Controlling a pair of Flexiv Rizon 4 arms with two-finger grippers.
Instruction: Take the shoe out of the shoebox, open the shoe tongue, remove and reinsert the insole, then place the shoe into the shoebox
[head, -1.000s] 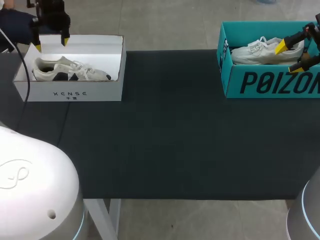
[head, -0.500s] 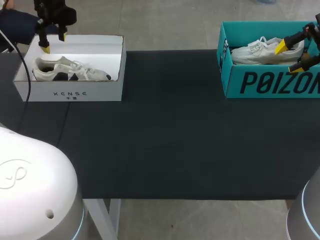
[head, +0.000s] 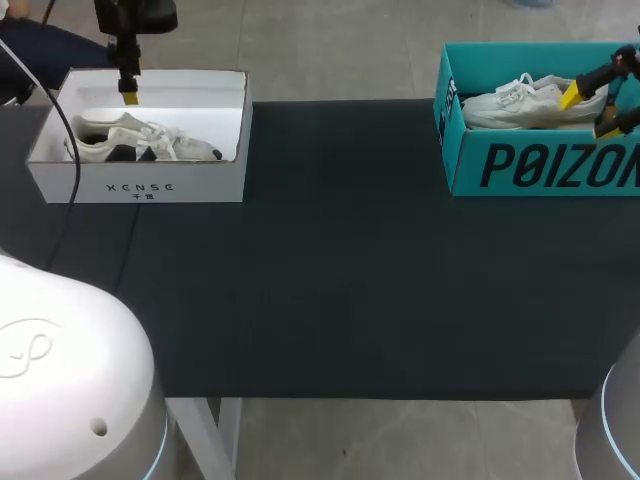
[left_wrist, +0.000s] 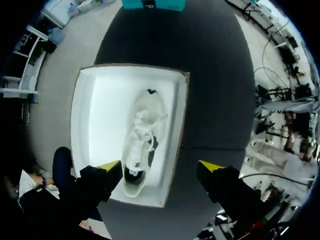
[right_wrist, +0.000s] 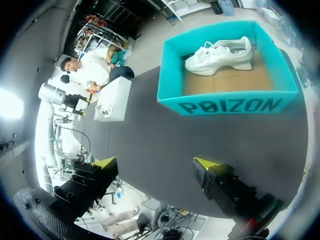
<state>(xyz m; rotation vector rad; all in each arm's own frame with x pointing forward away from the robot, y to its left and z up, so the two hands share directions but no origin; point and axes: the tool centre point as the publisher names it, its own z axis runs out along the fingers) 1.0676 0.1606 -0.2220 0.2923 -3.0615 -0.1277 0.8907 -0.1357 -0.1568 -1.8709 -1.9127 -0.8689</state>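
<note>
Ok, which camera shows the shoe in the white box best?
Left wrist view: it looks straight down on the whole white lace-up shoe. Head view shows it side-on, partly behind the white cardboard box wall. Right wrist view shows that box small and far off, with only a bit of the shoe visible.

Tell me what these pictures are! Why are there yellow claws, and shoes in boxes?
It is a robot with two arms at a dark table. One picture is taken from above and behind it. The two round ones come from small cameras on its wrists. The yellow tips belong to its pincers, which it uses like hands. The left pincer hangs over a white shoebox with a pale shoe inside. The right pincer is by a teal shoebox holding a white shoe. Both pincers are open and hold nothing.
</note>
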